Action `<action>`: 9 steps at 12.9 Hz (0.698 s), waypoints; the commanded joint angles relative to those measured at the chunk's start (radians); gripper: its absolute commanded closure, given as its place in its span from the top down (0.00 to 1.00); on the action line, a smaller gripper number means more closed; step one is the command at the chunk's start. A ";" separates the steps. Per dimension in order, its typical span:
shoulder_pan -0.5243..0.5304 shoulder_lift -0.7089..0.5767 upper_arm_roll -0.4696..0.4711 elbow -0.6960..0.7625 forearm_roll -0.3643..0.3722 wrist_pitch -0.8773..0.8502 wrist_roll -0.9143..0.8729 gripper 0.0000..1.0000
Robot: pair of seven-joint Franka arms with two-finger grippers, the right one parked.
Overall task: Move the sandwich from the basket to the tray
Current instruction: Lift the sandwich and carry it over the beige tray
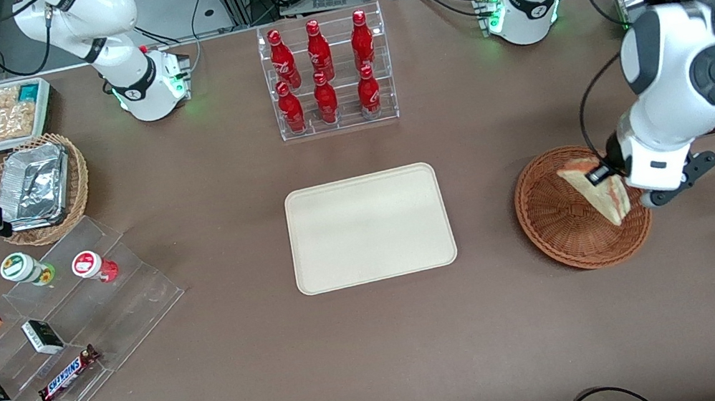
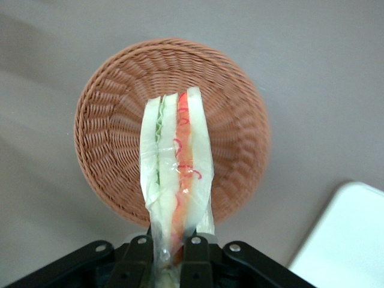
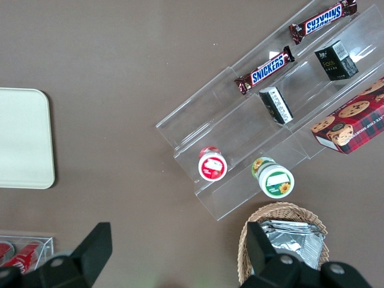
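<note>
Black gripper [image 2: 170, 255] fingers pinch the small triangle sandwich [image 2: 176, 165] of pale bread and hold it up over the round reddish-brown wicker basket [image 2: 108, 120]. Picking up looks done. Next it must go to the flat cream tray [image 1: 369, 227], bare now.

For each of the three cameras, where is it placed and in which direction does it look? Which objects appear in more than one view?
Front view: high above the table, facing both arm bases; the gripper holds the triangular layered sandwich above the round reddish-brown wicker basket.
Left wrist view: on the working arm, looking down past its black fingers, shut on the sandwich, onto the basket.
Right wrist view: on the parked arm, looking down at the snack racks.
Shared: the flat cream rectangular tray shows in all three.
</note>
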 commanded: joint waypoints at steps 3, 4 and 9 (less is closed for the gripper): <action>-0.215 0.168 -0.002 0.241 -0.005 -0.065 0.004 0.00; -0.259 0.214 -0.020 0.297 -0.003 -0.065 0.001 0.00; -0.434 0.461 -0.025 0.573 -0.002 -0.057 -0.123 0.00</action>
